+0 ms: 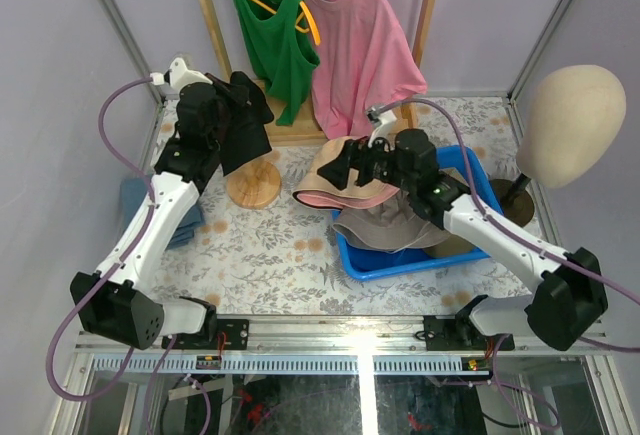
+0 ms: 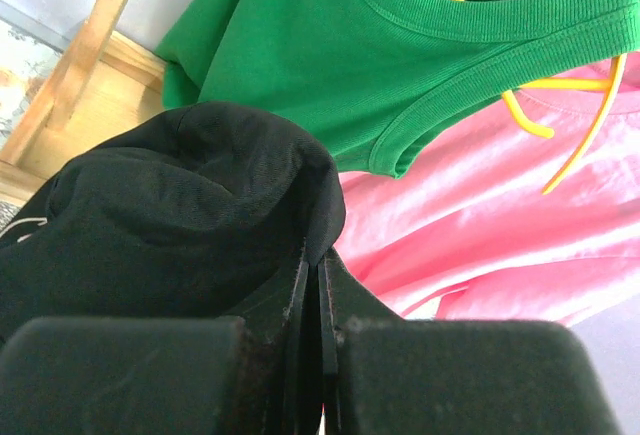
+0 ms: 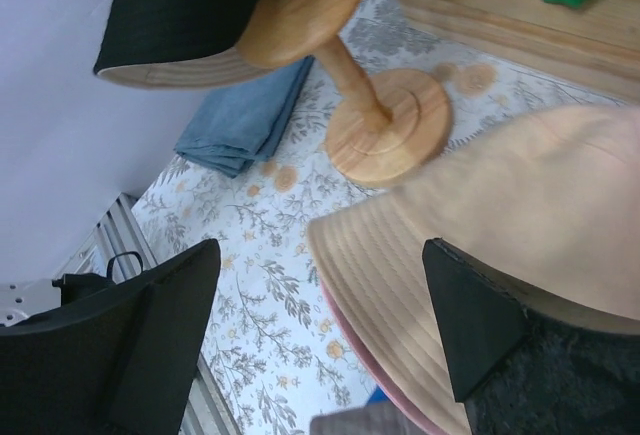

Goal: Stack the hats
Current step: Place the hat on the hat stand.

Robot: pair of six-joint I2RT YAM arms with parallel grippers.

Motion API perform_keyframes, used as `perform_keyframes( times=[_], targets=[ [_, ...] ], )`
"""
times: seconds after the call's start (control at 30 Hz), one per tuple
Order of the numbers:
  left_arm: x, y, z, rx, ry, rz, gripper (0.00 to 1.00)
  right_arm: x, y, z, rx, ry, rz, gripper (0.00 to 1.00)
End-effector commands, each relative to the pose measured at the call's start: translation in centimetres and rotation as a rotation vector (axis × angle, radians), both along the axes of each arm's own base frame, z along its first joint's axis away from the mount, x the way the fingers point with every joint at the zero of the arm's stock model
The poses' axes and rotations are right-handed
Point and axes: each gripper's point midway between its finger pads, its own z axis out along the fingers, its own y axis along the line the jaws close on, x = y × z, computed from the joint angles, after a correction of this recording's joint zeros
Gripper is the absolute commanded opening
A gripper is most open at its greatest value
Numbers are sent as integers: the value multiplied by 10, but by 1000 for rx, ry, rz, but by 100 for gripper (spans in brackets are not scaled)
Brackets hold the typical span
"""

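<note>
1. The black hat (image 1: 243, 120) sits on the wooden stand (image 1: 252, 187), with a fold of its fabric pinched in the tightly closed jaws of the left gripper (image 2: 315, 265).
2. The beige hat (image 3: 530, 205) lies topmost on a pile at the left end of the blue bin (image 1: 470, 170), with a pink brim (image 3: 352, 347) under it and a grey-taupe hat (image 1: 385, 227) lower. The right gripper (image 3: 320, 260) hovers at its brim, jaws wide apart, holding nothing.
3. The blue fabric (image 3: 245, 120) beside the stand may be a cap, but it is too folded to tell.
4. The step in hand looks like settling the black hat on the stand. Next the beige hat needs gripping by its brim with the right gripper.
</note>
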Motion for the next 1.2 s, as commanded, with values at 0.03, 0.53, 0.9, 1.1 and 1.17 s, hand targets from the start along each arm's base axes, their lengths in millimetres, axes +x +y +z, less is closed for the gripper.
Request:
perform_keyframes(
  times=[0.03, 0.53, 0.9, 1.1, 1.17],
  targets=[
    [-8, 3, 45, -151, -87, 7, 0, 1, 48, 40, 56, -202, 66, 86],
    [-18, 15, 39, -271, -65, 23, 0, 11, 125, 52, 103, -382, 97, 75],
    [-16, 14, 30, -335, -23, -17, 0, 18, 152, 71, 134, -485, 90, 74],
    [-13, 15, 29, -371, 1, -47, 0, 17, 156, 79, 145, -543, 76, 68],
    [-13, 14, 29, -382, 5, -63, 0, 19, 158, 80, 142, -565, 67, 66]
  ],
)
